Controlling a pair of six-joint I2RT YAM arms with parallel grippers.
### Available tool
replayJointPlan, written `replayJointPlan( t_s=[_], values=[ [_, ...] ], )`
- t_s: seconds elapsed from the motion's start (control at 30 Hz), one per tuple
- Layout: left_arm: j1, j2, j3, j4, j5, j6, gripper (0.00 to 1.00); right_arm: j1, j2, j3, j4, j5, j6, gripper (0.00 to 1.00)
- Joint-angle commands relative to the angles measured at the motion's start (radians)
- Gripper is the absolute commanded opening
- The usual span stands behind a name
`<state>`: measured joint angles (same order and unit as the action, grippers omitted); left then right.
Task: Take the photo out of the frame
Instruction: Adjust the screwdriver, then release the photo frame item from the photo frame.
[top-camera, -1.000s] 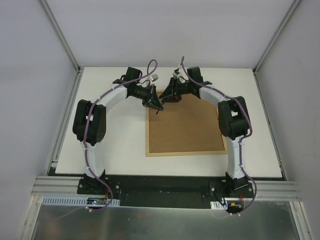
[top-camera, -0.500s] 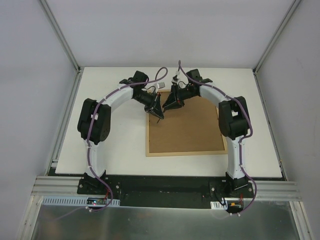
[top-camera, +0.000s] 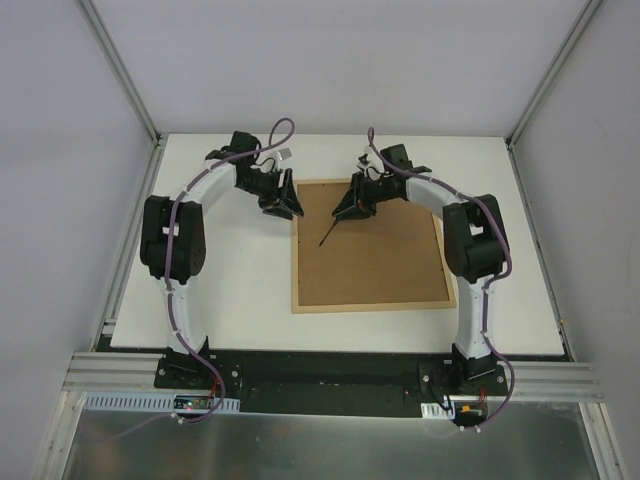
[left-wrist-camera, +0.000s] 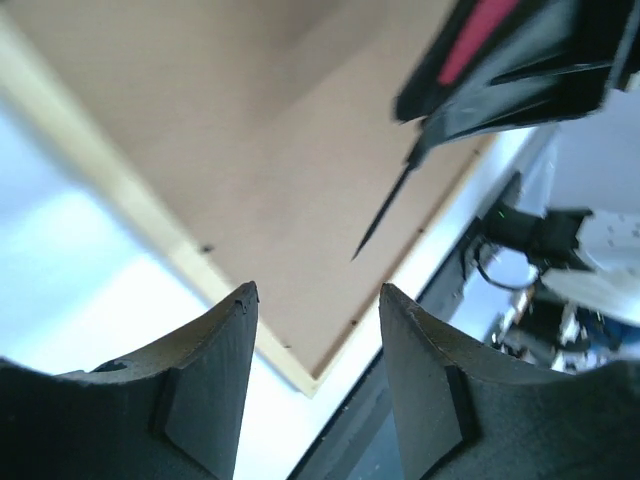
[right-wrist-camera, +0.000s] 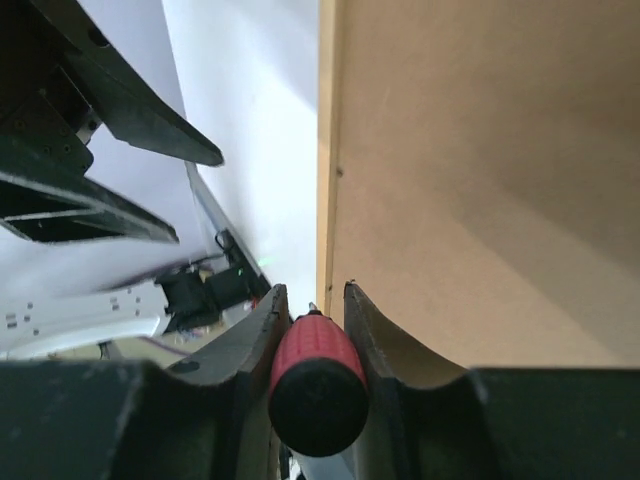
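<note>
The frame (top-camera: 370, 255) lies face down on the white table and shows its brown fibreboard back and thin light wood edge. The photo is hidden under that back. My right gripper (top-camera: 352, 203) is shut on the red handle of a screwdriver (right-wrist-camera: 315, 375). Its thin dark shaft (top-camera: 332, 230) points down at the back board near the frame's far left corner. My left gripper (top-camera: 284, 205) is open and empty, just left of the frame's far left corner. The left wrist view shows the frame (left-wrist-camera: 250, 130), the shaft (left-wrist-camera: 385, 215) and the open left gripper (left-wrist-camera: 315, 300).
The white table (top-camera: 220, 290) runs out to the left, right and far side of the frame. Grey walls enclose the table on three sides. The black rail with the arm bases (top-camera: 330, 375) lies at the near edge.
My left gripper has drawn back to the left, off the frame and away from the right gripper. The right gripper stays over the far left corner, and the screwdriver shaft now shows clearly.
</note>
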<state>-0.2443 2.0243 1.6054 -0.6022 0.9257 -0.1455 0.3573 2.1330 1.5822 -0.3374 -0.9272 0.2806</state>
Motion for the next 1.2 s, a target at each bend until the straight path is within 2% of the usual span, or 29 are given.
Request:
replayJointPlan(
  t_s=[0.0,0.2,0.47,0.8,1.17],
  values=[
    [0.049,-0.078,-0.041,-0.007,-0.172,-0.003,0.49,-0.004,0.031,0.036,0.138,0.132,0.127,0.0],
    [0.059,-0.027,-0.137,0.021,-0.237,-0.017,0.45,0.031,0.152,0.143,0.135,0.228,0.212,0.0],
    [0.059,0.056,-0.141,0.053,-0.215,-0.046,0.39,0.081,0.245,0.237,0.117,0.232,0.229,0.0],
    [0.056,0.091,-0.142,0.078,-0.163,-0.081,0.35,0.086,0.272,0.298,0.097,0.251,0.25,0.0],
    [0.019,0.076,-0.167,0.11,-0.166,-0.112,0.32,0.1,0.278,0.326,0.038,0.297,0.255,0.0]
  ],
)
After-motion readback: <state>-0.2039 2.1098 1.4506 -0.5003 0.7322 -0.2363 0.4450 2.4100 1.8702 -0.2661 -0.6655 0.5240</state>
